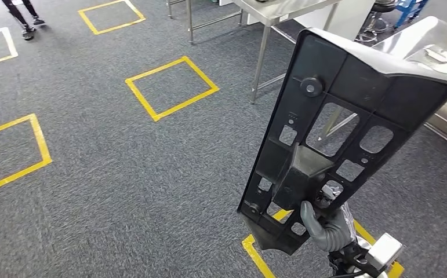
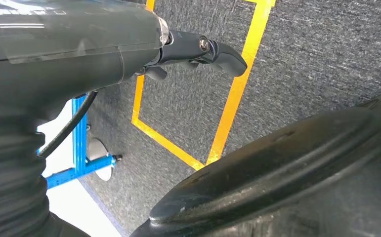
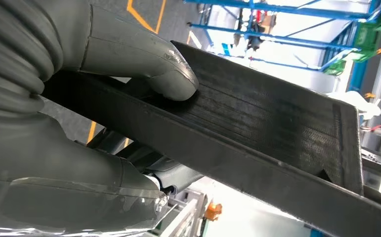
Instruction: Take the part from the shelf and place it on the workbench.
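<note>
The part is a large flat black plastic panel with several cut-outs. My right hand grips its lower end and holds it upright and tilted in front of me, at the lower right of the head view. Up close, the hand's thumb presses on the part's ribbed black face, with the other fingers underneath. The steel workbench shows behind the part's top edge at the upper right. My left hand hangs over the carpet and holds nothing, its dark fingers stretched out.
Grey carpet with yellow taped squares covers the floor. A steel-legged table stands at the top centre. A person's feet are at the top left. A blue frame stands on the floor near my left side.
</note>
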You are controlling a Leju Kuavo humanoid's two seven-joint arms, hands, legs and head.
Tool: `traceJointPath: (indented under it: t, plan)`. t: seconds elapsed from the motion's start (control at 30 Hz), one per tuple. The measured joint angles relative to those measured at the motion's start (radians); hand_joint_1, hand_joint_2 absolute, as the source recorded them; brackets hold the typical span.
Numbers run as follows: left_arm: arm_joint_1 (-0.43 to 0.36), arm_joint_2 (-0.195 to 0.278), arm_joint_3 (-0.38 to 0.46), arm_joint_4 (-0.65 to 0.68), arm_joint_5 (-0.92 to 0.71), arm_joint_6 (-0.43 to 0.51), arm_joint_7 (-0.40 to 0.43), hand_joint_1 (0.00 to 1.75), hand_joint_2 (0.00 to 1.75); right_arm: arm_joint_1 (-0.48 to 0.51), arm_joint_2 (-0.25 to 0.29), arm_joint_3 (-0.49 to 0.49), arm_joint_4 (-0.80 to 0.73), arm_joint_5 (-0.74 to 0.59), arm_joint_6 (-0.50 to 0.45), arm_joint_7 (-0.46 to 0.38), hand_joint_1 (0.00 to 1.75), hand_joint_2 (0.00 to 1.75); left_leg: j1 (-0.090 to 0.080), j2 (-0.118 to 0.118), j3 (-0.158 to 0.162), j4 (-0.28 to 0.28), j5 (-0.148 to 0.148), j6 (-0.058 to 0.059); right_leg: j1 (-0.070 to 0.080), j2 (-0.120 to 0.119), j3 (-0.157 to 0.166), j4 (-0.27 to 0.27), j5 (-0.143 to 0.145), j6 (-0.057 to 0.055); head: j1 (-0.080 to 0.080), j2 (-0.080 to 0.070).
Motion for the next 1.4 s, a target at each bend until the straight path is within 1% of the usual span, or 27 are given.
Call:
traceJointPath:
  t: [0.07, 0.1, 0.13, 0.17, 0.27, 0.33, 0.4, 0.47, 0.53, 0.6, 0.63, 0.67, 0.7, 0.77, 0.83, 0.9, 0.93, 1.0, 1.07, 1.1, 1.13, 1.17, 1.2, 1.23, 1.3, 1.37, 1.4]
  plan:
    - [0.003, 0.0, 0.0, 0.0, 0.0, 0.0, 0.002, 0.0, 1.75, -0.007, 0.0, 0.0, 0.006, 0.002, 0.004, 0.001, 1.75, 1.75, -0.003, 0.023, -0.002, 0.0, -0.001, 0.003, -0.002, -0.037, -0.069, 0.141, -0.068, 0.007, 0.0, 0.0]
    - [0.004, 0.0, 0.0, 0.0, 0.0, -0.001, 0.003, 0.0, 1.75, -0.008, 0.001, 0.0, 0.008, 0.004, 0.005, 0.002, 1.75, 1.75, -0.004, 0.035, -0.002, 0.0, -0.002, 0.003, -0.004, -0.041, -0.093, 0.191, -0.083, 0.01, 0.0, 0.0]
    - [0.005, 0.0, 0.0, 0.0, -0.001, -0.001, 0.004, 0.0, 1.75, -0.009, 0.001, 0.0, 0.01, 0.006, 0.006, 0.004, 1.75, 1.75, -0.005, 0.047, -0.002, 0.0, -0.003, 0.003, -0.005, -0.044, -0.101, 0.21, -0.081, 0.012, 0.0, 0.0]
    - [0.005, 0.0, 0.0, 0.0, -0.001, -0.001, 0.004, 0.0, 1.75, -0.011, 0.001, 0.0, 0.012, 0.007, 0.006, 0.006, 1.75, 1.75, -0.006, 0.058, 0.0, 0.0, -0.005, 0.002, -0.005, -0.047, -0.084, 0.18, -0.058, 0.012, 0.0, 0.0]
    - [0.008, -0.001, 0.0, 0.0, -0.004, -0.002, 0.006, 0.0, 1.75, -0.021, 0.001, 0.0, 0.014, 0.009, 0.007, 0.009, 1.75, 1.75, -0.009, 0.084, 0.008, 0.001, -0.011, -0.005, -0.001, -0.094, 0.033, -0.035, 0.031, 0.002, 0.0, 0.0]
    - [0.009, -0.001, 0.0, 0.0, -0.006, -0.002, 0.006, 0.0, 1.75, -0.027, 0.001, 0.001, 0.014, 0.009, 0.007, 0.01, 1.75, 1.75, -0.012, 0.097, 0.013, 0.001, -0.015, -0.016, 0.006, -0.111, 0.06, -0.093, 0.042, -0.009, 0.0, 0.0]
    - [0.01, 0.0, 0.0, 0.0, -0.007, -0.002, 0.006, 0.0, 1.75, -0.03, 0.001, 0.001, 0.015, 0.009, 0.008, 0.011, 1.75, 1.75, -0.012, 0.11, 0.016, -0.001, -0.018, -0.028, 0.007, -0.092, 0.058, -0.097, 0.045, -0.019, 0.0, 0.0]
    - [0.01, 0.001, 0.0, 0.0, -0.005, 0.0, 0.003, 0.0, 1.75, -0.036, 0.002, 0.001, 0.015, 0.009, 0.012, 0.012, 1.75, 1.75, -0.01, 0.086, 0.009, 0.025, -0.04, -0.04, 0.001, -0.071, 0.061, -0.105, 0.051, -0.03, 0.0, 0.0]
    - [0.005, 0.001, 0.0, 0.0, 0.002, 0.003, -0.002, 0.0, 1.75, -0.053, 0.005, 0.005, 0.02, 0.008, 0.02, 0.019, 1.75, 1.75, -0.007, 0.039, -0.041, 0.132, -0.097, -0.047, -0.002, -0.052, 0.061, -0.108, 0.054, -0.039, 0.0, 0.0]
    - [0.0, 0.002, 0.001, 0.0, 0.01, 0.005, -0.005, 0.0, 1.75, -0.082, 0.013, 0.012, 0.035, 0.01, 0.03, 0.035, 1.75, 1.75, -0.006, 0.022, -0.108, 0.266, -0.146, -0.051, -0.001, -0.028, 0.059, -0.106, 0.055, -0.043, 0.0, 0.0]
    - [-0.001, 0.002, 0.002, 0.0, 0.012, 0.005, -0.005, 0.0, 1.75, -0.098, 0.02, 0.016, 0.043, 0.012, 0.034, 0.044, 1.75, 1.75, -0.006, 0.019, -0.125, 0.295, -0.145, -0.051, -0.001, -0.013, 0.059, -0.105, 0.056, -0.043, 0.0, 0.0]
    - [-0.002, 0.002, 0.002, 0.0, 0.013, 0.005, -0.005, 0.0, 1.75, -0.115, 0.027, 0.021, 0.053, 0.015, 0.036, 0.053, 1.75, 1.75, -0.006, 0.016, -0.123, 0.283, -0.123, -0.05, -0.001, 0.002, 0.06, -0.103, 0.056, -0.043, 0.0, 0.0]
    - [-0.002, 0.002, 0.002, 0.0, 0.014, 0.005, -0.004, 0.0, 1.75, -0.129, 0.034, 0.025, 0.06, 0.017, 0.038, 0.06, 1.75, 1.75, -0.006, 0.01, -0.105, 0.236, -0.088, -0.048, -0.001, 0.016, 0.061, -0.102, 0.055, -0.043, 0.0, 0.0]
    - [-0.003, 0.003, 0.003, 0.0, 0.017, 0.005, -0.001, 0.0, 1.75, -0.16, 0.049, 0.036, 0.074, 0.024, 0.038, 0.07, 1.75, 1.75, -0.004, -0.026, -0.045, 0.091, -0.019, -0.04, 0.001, 0.042, 0.06, -0.096, 0.054, -0.039, 0.0, 0.0]
    - [-0.004, 0.004, 0.004, 0.0, 0.021, 0.004, 0.004, 0.0, 1.75, -0.186, 0.064, 0.046, 0.089, 0.029, 0.039, 0.075, 1.75, 1.75, -0.004, -0.055, -0.012, 0.012, 0.003, -0.033, 0.0, 0.063, 0.053, -0.092, 0.055, -0.029, 0.0, 0.0]
    - [-0.005, 0.004, 0.005, 0.0, 0.024, 0.003, 0.009, 0.0, 1.75, -0.203, 0.076, 0.052, 0.102, 0.031, 0.039, 0.079, 1.75, 1.75, -0.005, -0.047, -0.01, 0.006, 0.003, -0.025, -0.003, 0.081, 0.046, -0.094, 0.058, -0.015, 0.0, 0.0]
    - [-0.005, 0.003, 0.005, 0.0, 0.025, 0.003, 0.012, 0.0, 1.75, -0.208, 0.079, 0.054, 0.108, 0.033, 0.039, 0.081, 1.75, 1.75, -0.004, -0.038, -0.009, 0.002, 0.006, -0.019, -0.004, 0.079, 0.045, -0.092, 0.058, -0.01, 0.0, 0.0]
    - [-0.002, 0.002, 0.006, 0.0, 0.026, 0.003, 0.014, 0.0, 1.75, -0.222, 0.085, 0.058, 0.119, 0.037, 0.042, 0.083, 1.75, 1.75, 0.0, -0.014, -0.006, -0.009, 0.012, -0.005, -0.001, 0.031, 0.02, -0.044, 0.027, -0.001, 0.0, 0.0]
    - [0.002, 0.002, 0.008, 0.0, 0.029, 0.003, 0.015, 0.0, 1.75, -0.233, 0.09, 0.062, 0.131, 0.039, 0.045, 0.083, 1.75, 1.75, -0.001, 0.012, -0.006, -0.012, 0.012, 0.001, -0.002, -0.028, -0.042, 0.08, -0.038, 0.005, 0.0, 0.0]
    - [0.003, 0.002, 0.01, 0.0, 0.029, 0.002, 0.016, 0.0, 1.75, -0.236, 0.093, 0.064, 0.137, 0.039, 0.048, 0.082, 1.75, 1.75, -0.002, 0.023, -0.006, -0.011, 0.011, 0.001, -0.004, -0.038, -0.074, 0.144, -0.062, 0.009, 0.0, 0.0]
    - [0.004, 0.002, 0.01, 0.0, 0.03, 0.001, 0.018, 0.0, 1.75, -0.236, 0.094, 0.066, 0.145, 0.039, 0.05, 0.081, 1.75, 1.75, -0.002, 0.035, -0.006, -0.01, 0.009, 0.001, -0.006, -0.043, -0.094, 0.183, -0.07, 0.012, 0.0, 0.0]
    - [0.005, 0.002, 0.011, 0.0, 0.03, -0.001, 0.021, 0.0, 1.75, -0.236, 0.094, 0.068, 0.152, 0.039, 0.052, 0.079, 1.75, 1.75, -0.002, 0.046, -0.006, -0.01, 0.007, -0.001, -0.008, -0.046, -0.095, 0.184, -0.059, 0.014, 0.0, 0.0]
    - [0.005, 0.002, 0.011, 0.0, 0.03, -0.003, 0.026, 0.0, 1.75, -0.237, 0.095, 0.069, 0.159, 0.039, 0.054, 0.076, 1.75, 1.75, -0.002, 0.057, -0.004, -0.009, 0.005, -0.003, -0.01, -0.051, -0.076, 0.148, -0.032, 0.014, 0.0, 0.0]
    - [0.005, 0.002, 0.011, 0.0, 0.031, -0.005, 0.03, 0.0, 1.75, -0.238, 0.095, 0.07, 0.165, 0.04, 0.055, 0.073, 1.75, 1.75, -0.003, 0.067, -0.001, -0.008, 0.002, -0.006, -0.011, -0.064, -0.04, 0.079, 0.004, 0.013, 0.0, 0.0]
    - [0.007, 0.002, 0.013, 0.0, 0.036, -0.006, 0.035, 0.0, 1.75, -0.246, 0.095, 0.071, 0.177, 0.042, 0.056, 0.068, 1.75, 1.75, -0.007, 0.084, 0.004, -0.005, -0.005, -0.014, -0.004, -0.101, 0.027, -0.05, 0.048, 0.004, 0.0, 0.0]
    - [0.01, 0.001, 0.018, 0.0, 0.043, -0.005, 0.033, 0.0, 1.75, -0.254, 0.095, 0.072, 0.188, 0.042, 0.06, 0.066, 1.75, 1.75, -0.011, 0.1, 0.008, -0.003, -0.01, -0.026, 0.004, -0.112, 0.044, -0.093, 0.054, -0.008, 0.0, 0.0]
    - [0.011, 0.001, 0.02, 0.0, 0.046, -0.004, 0.031, 0.0, 1.75, -0.256, 0.095, 0.072, 0.192, 0.042, 0.064, 0.065, 1.75, 1.75, -0.012, 0.109, 0.01, -0.004, -0.012, -0.031, 0.005, -0.1, 0.042, -0.094, 0.056, -0.013, 0.0, 0.0]
